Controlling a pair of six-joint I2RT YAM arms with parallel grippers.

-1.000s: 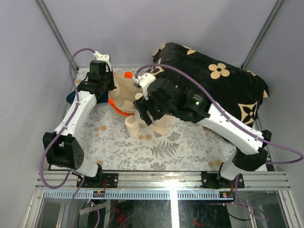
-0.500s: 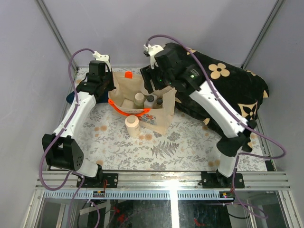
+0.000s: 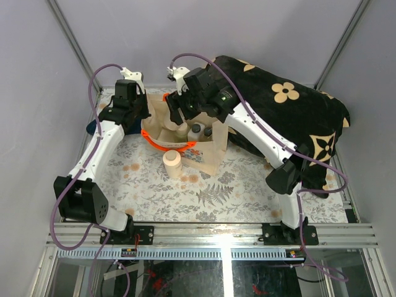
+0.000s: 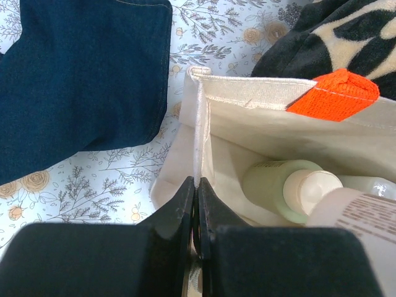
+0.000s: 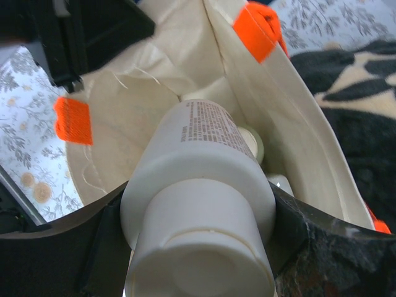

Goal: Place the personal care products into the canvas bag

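The beige canvas bag with orange handles stands open on the floral cloth. My left gripper is shut on the seam of its left rim, holding the mouth open. Over the opening, my right gripper is shut on a white printed bottle, base pointing down into the bag. Inside lie a pale greenish bottle and a dark-capped one. A cream bottle with a tan cap stands on the cloth by the bag's front.
A large black flower-patterned cushion lies behind and to the right of the bag. Folded dark blue denim sits left of the bag. Grey walls close in the sides and back.
My right arm has swung from in front of the bag down, back and left, carrying the white bottle over the bag's mouth. The left arm has stayed put on the rim.
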